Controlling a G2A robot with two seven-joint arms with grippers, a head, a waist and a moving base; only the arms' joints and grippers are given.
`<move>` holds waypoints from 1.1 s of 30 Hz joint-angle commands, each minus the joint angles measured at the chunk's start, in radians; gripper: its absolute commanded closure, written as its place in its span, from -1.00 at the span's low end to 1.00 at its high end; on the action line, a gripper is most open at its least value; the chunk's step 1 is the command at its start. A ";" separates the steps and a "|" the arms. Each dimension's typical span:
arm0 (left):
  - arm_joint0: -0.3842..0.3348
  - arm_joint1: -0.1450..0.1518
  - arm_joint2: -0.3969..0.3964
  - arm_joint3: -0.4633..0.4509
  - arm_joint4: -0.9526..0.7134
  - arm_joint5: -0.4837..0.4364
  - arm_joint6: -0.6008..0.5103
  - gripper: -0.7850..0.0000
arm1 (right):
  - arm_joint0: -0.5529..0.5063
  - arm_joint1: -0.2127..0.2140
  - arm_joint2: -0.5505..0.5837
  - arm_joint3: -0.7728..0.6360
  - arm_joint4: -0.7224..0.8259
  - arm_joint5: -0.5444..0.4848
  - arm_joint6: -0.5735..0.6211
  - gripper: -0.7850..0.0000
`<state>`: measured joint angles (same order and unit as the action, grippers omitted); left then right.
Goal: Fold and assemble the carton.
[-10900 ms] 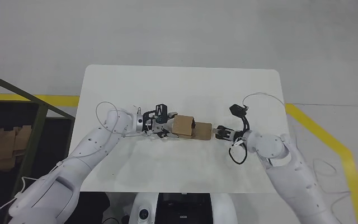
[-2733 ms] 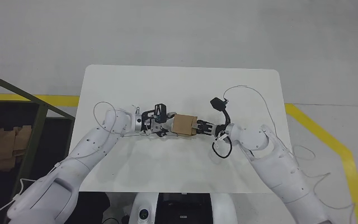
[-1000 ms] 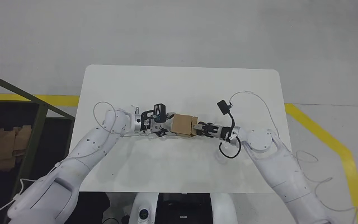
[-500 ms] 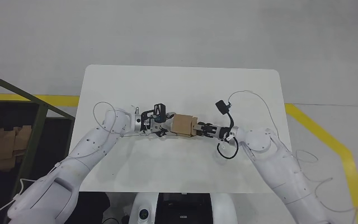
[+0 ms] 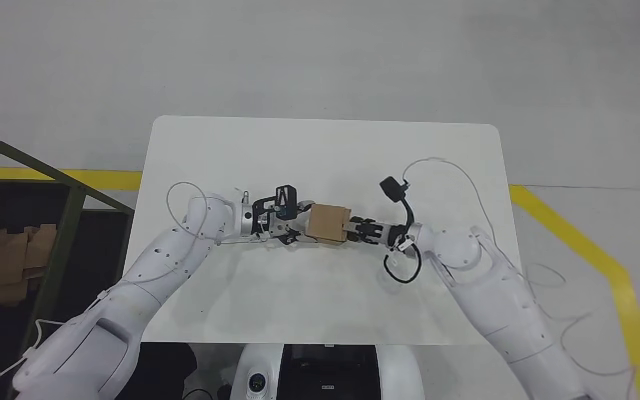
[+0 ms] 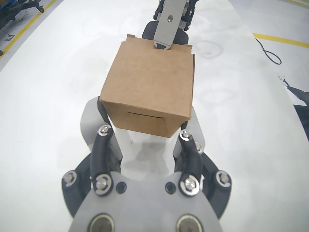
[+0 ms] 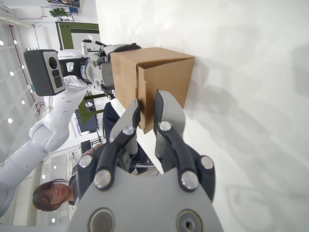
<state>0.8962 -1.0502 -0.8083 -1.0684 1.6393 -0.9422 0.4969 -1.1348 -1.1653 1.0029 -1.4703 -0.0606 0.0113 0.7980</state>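
**Q:** Top view: where is the work item?

**A:** The carton (image 5: 329, 223) is over the middle of the counter (image 5: 320, 150). The left tool (image 5: 297, 225) is at one end of the carton and the right tool (image 5: 352, 232) is at the opposite end. Both touch it.

**Q:** Left wrist view: what is the tool state?

**A:** The left tool is spread wide. One finger (image 6: 96, 112) bears on each side of the carton's near end, so it holds the carton across its full width. That end appears slightly raised off the counter. At the far top edge of the carton, one finger of the right tool overlaps the board.

**Q:** Right wrist view?

**A:** The right tool is almost closed. Its fingers (image 7: 166, 112) pinch the board edge at the carton's near corner, beside a seam that is not fully shut.

**Q:** Handling properties?

**A:** By judgement, the carton is light, thin corrugated board. The flat panels are stiff, the scored folds are weak, and a hard squeeze will dent it. The surface is dry and gives adequate grip.

**Q:** Recommended hold?

**A:** Grip at corners and edges, where the folds stiffen the board. Brace one end across its width and work the loose flap at the other. Use moderate force only.
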 commanded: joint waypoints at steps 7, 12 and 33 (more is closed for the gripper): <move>0.000 -0.001 0.001 -0.004 -0.002 -0.003 -0.003 -0.35 | 0.013 -0.005 -0.020 -0.002 -0.013 0.014 0.003 0.80; 0.000 -0.001 0.002 -0.002 -0.005 -0.004 -0.007 -0.36 | 0.012 -0.004 -0.011 0.005 -0.012 0.011 0.003 0.65; -0.007 -0.005 0.006 0.003 -0.007 -0.005 -0.010 -0.36 | -0.017 0.007 0.031 -0.017 -0.005 -0.004 -0.002 0.82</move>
<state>0.8896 -1.0547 -0.8020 -1.0662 1.6324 -0.9474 0.4858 -1.1556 -1.1571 1.0390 -1.4907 -0.0672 0.0082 0.7959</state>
